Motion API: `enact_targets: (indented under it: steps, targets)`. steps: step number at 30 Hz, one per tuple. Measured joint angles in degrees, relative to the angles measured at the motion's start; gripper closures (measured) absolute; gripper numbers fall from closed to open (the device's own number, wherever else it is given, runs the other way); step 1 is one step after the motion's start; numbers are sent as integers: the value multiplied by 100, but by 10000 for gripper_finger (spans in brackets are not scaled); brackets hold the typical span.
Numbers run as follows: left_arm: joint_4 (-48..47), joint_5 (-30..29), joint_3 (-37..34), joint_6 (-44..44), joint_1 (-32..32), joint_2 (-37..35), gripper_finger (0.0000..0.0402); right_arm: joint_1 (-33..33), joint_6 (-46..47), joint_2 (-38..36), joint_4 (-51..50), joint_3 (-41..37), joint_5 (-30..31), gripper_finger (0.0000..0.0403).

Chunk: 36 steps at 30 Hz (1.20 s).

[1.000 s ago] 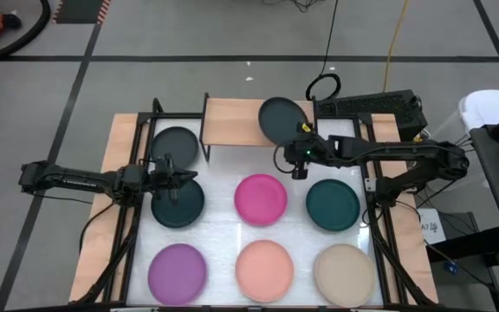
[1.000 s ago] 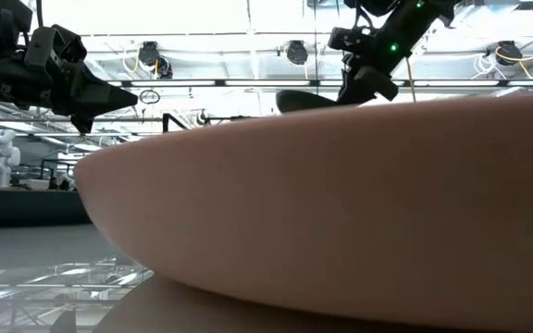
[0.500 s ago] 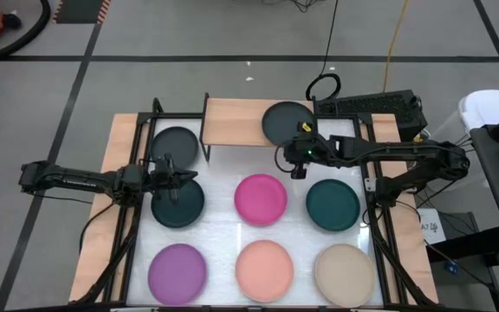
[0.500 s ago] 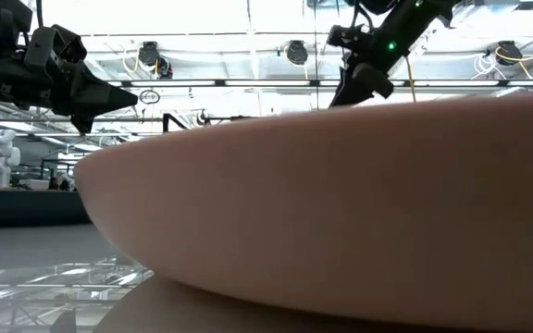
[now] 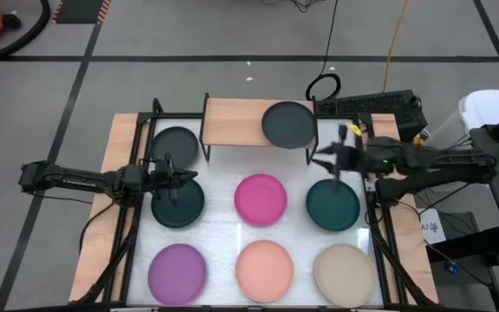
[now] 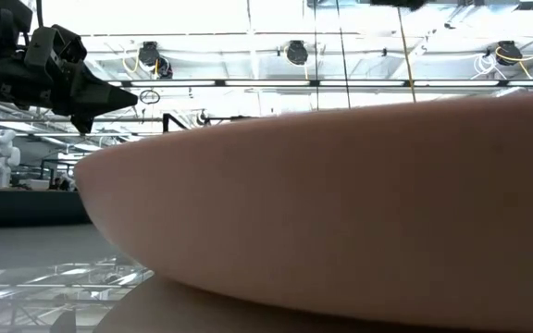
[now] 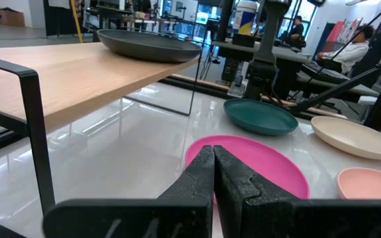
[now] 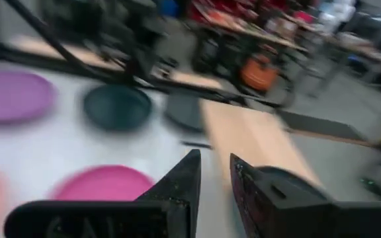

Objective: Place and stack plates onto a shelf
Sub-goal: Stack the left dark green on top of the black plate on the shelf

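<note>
The light-wood shelf point(image 5: 236, 121) stands at the table's far edge. One charcoal plate point(image 5: 288, 124) lies flat on its right half, also seen as the charcoal plate point(image 7: 147, 45) in the left wrist view. My right gripper point(image 5: 317, 161) is open and empty, just right of the shelf, above the table's far part near the teal plate point(image 5: 333, 204). My left gripper point(image 5: 195, 177) is shut and hovers over a dark teal plate point(image 5: 178, 203). A second charcoal plate point(image 5: 175, 144), the magenta point(image 5: 261, 199), purple point(image 5: 178, 270), salmon point(image 5: 264, 270) and beige point(image 5: 345, 273) plates lie flat on the table.
The shelf's left half point(image 5: 228, 121) is bare wood. Black frame rails point(image 5: 137, 217) run along the table's left and right sides. A dark box point(image 5: 371, 108) sits beyond the far right corner. In the low view the salmon plate point(image 6: 340, 213) fills most of the picture.
The right gripper brought the charcoal plate, tilted, over the shelf's right half, set it down flat and let go. It then drew back quickly toward the table's right edge. The plate now lies level on the shelf. The left arm kept still.
</note>
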Motion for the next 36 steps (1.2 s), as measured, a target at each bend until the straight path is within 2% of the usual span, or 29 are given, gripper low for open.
enact_targets:
  steps: [7,15,18,24,30,33,36]
  targets:
    - [0,0,-1,0,0,0,398,553,626,-956,1410,-1605,-857,335]
    - [1,0,-1,1,1,0,398,840,732,-1040,3647,-3157,-856,335]
    - [295,0,-1,33,2,1,398,840,686,-1097,4072,-3356,-861,335]
    - [1273,0,1,-341,0,0,398,840,660,-1144,4102,-3394,-855,335]
    - [1678,-12,19,-162,16,5,398,840,520,-1153,4204,-3394,-851,335]
    - [1172,308,614,179,17,58,398,840,517,-1155,4378,-3394,-849,335]
    - [-694,426,1890,510,-148,387,398,840,505,-1175,4519,-3394,-849,335]
